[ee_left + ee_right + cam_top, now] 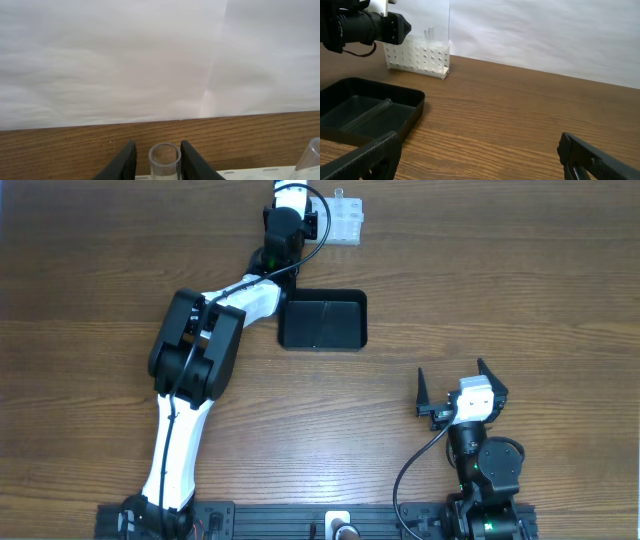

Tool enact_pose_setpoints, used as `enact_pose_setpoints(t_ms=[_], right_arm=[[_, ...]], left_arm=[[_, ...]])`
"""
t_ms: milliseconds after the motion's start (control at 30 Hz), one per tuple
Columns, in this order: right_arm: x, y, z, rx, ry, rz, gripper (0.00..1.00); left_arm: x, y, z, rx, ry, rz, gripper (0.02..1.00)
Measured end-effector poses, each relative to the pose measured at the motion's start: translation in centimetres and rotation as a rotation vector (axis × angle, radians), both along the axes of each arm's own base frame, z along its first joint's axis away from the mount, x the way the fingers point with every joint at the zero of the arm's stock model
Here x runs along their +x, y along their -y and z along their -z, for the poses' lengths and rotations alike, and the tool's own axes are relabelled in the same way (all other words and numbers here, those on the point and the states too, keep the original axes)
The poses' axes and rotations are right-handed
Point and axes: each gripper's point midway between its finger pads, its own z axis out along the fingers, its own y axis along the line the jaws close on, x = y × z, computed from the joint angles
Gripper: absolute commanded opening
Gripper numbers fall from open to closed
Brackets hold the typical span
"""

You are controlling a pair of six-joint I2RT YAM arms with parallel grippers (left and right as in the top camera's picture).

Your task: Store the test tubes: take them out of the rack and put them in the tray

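Top view: left gripper (pixel 295 195) at rack (pixel 347 222), tray (pixel 364 320) near; right gripper (pixel 455 392) open, well apart above surface (pixel 520 290).

Left wrist view: tube (pixel 164 159) within the left gripper; clench cannot be told. A skewed pull could jam it or strike neighbour tube (pixel 312 156).

Right wrist view: stored tube (pixel 370 114) lies in tray.

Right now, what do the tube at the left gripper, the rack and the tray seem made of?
Test tube: clear glass or plastic, I can't tell which; its wall is see-through with a smooth round lip. Rack: white and matte, likely plastic, with rows of round holes. Tray: black and slightly glossy, probably moulded plastic; its rounded rim catches light.
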Motion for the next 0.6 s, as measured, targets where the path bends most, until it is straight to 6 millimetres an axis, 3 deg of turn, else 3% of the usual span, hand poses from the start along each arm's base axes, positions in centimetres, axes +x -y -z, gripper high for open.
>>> enact_pose_setpoints(t_ms=[600], right_arm=[[0.00,0.00,0.00,0.000,0.000,0.000,0.993]], left_arm=[[-0.02,0.10,0.00,-0.001,0.000,0.005,0.198]])
